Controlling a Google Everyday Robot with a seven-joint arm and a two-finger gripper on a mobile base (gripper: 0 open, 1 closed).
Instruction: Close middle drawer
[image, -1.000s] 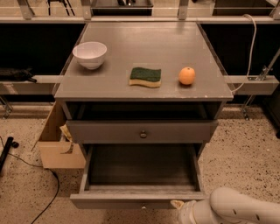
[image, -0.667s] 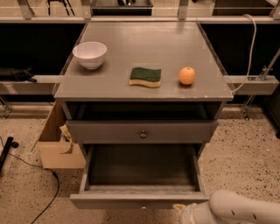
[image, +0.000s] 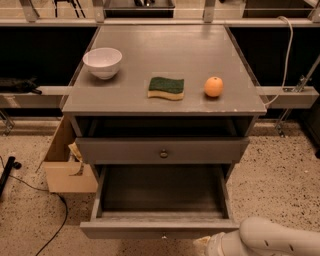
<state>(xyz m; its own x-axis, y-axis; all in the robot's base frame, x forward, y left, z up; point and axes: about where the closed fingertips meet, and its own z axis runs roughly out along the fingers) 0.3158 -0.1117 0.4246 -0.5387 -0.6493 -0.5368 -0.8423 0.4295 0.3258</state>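
Note:
The middle drawer (image: 159, 229) is the lower grey front, with a tiny pale knob at its centre. It is pulled far out of the cabinet and its inside looks empty. Above it, the upper grey drawer (image: 162, 150) with the round brass knob stands slightly out. My white arm (image: 270, 241) comes in at the bottom right. The gripper (image: 202, 244) is at the frame's lower edge, just in front of the right part of the middle drawer's front, and is mostly cut off.
On the cabinet top (image: 165, 60) stand a white bowl (image: 102, 62), a green and yellow sponge (image: 166, 88) and an orange (image: 213, 86). An open cardboard box (image: 65, 167) sits on the speckled floor at the cabinet's left, and a black cable (image: 50, 200) lies near it.
The middle drawer is as far out as before. My arm and gripper have barely shifted at the bottom right.

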